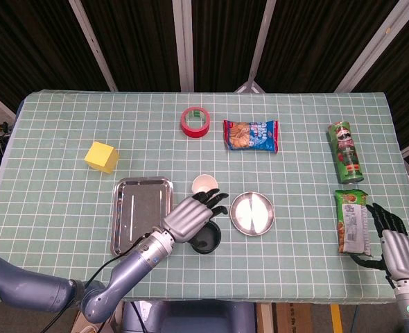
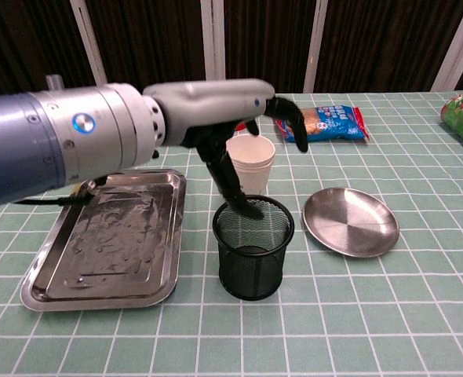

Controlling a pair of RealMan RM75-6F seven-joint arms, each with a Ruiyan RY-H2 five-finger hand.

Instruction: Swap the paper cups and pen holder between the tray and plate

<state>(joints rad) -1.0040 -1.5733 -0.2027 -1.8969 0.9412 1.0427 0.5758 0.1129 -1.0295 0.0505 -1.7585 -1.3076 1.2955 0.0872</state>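
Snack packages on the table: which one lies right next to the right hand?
The green bag at the right table edge; the right hand is beside it. The blue-red packet and the green can lie farther back.

I log: tray [image 2: 106,236] shiny metal, scuffed floor | plate [image 2: 351,221] polished smooth metal | pen holder [image 2: 252,247] black wire mesh, matt | paper cups [image 2: 250,162] white matt paper | left hand [image 2: 224,110] grey glossy shell, black matt fingers [image 2: 288,118] | table [image 1: 52,180] green gridded matt cover
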